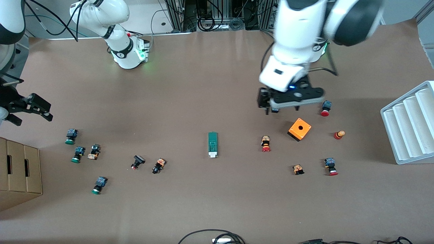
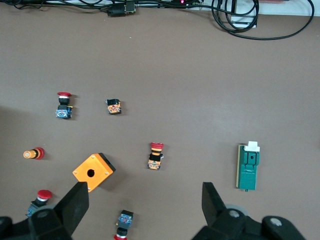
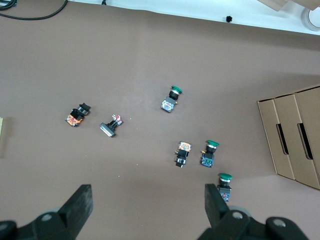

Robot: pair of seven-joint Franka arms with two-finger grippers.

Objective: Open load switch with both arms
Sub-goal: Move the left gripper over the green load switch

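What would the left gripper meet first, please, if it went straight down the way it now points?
Probably bare table: the left gripper, jaws open, points down between the orange cube and the load switch, over neither, though depth is unclear.

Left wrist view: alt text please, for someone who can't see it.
The left pincer hangs open and empty over a brown table, where the green load switch lies untouched. An orange cube with a round hole sits among several scattered red-capped push buttons.

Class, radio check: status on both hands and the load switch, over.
Left hand open, over table by orange cube. Right hand open, above green push buttons. Load switch untouched, nothing blocking it.
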